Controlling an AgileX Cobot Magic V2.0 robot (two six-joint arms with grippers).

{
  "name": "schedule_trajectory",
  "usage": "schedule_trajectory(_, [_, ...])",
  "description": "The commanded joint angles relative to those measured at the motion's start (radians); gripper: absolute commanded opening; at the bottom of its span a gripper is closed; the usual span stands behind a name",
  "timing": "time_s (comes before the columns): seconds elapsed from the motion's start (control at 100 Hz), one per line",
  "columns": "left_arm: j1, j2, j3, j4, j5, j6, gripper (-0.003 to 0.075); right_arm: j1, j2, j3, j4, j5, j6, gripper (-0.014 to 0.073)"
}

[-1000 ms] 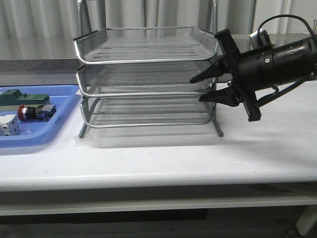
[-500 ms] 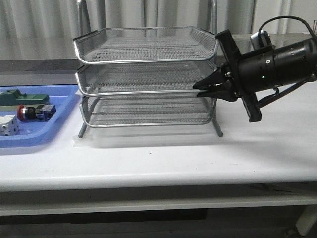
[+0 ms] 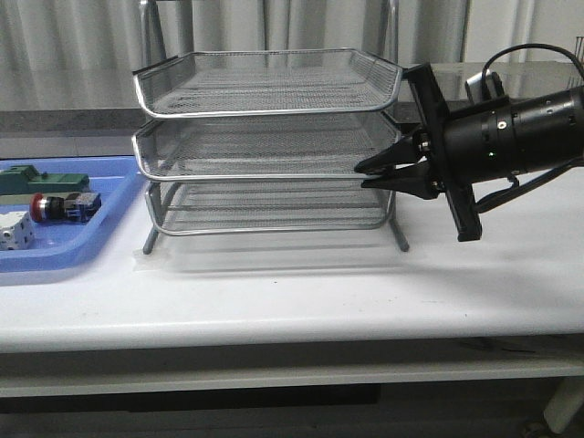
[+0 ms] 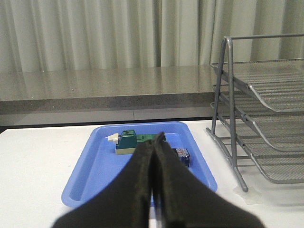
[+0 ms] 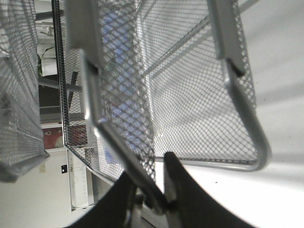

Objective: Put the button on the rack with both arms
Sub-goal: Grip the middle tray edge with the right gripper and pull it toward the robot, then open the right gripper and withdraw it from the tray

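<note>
The rack (image 3: 269,137) stands on the white surface (image 3: 301,292) with its three mesh tiers stacked one above another on thin legs; the right claw (image 3: 363,175) reaches in from the right, its arm (image 3: 520,137) lying nearly level, and its two dark fingers are pinched together on the front right corner rim of the middle tier; the right wrist view shows the same thing close up, the silver rim wire of the tier running down between the two fingertips (image 5: 178,190) and clamped there, mesh filling much of the rest of that view. The button (image 3: 57,206) lies on its side in the blue tray (image 3: 109,228) at the left edge of the surface, well apart from the rack, its red head pointing left and its dark body to the right; a green block (image 3: 41,180) sits just behind it in the tray and a white cube (image 3: 16,230) just in front, near the tray's front left. The left claw (image 4: 156,140) shows only in its own wrist view, where the two black fingers are pressed flat against each other with nothing between them; it looks to hover above the near end of the tray, though its height over the tray is hard to judge; beyond its tips the green block and a small blue part of the button's body are visible.
</note>
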Motion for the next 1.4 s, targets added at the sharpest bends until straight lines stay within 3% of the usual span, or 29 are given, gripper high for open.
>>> schedule_trajectory(0.0, [-0.007,-0.032,0.055,-0.006,-0.081,-0.013,-0.0021,0.004,-0.056,0.003,-0.037,0.114,-0.014,0.0116])
schedule_trajectory(0.85, [-0.007,-0.032,0.055,-0.006,-0.081,-0.013,-0.0021,0.004,-0.225,0.321,-0.085,0.091,-0.119,0.0116])
schedule_trajectory(1.13, [-0.007,-0.032,0.055,-0.006,-0.081,-0.013,-0.0021,0.004,-0.248,0.350,-0.069,0.097,-0.163,0.0125])
schedule_trajectory(1.22, [-0.007,-0.032,0.055,-0.006,-0.081,-0.013,-0.0021,0.004,-0.257,0.350,-0.065,0.100,-0.166,0.0182])
schedule_trajectory(1.39, [-0.007,-0.032,0.055,-0.006,-0.081,-0.013,-0.0021,0.004,-0.275,0.350,-0.063,0.100,-0.175,0.0384])
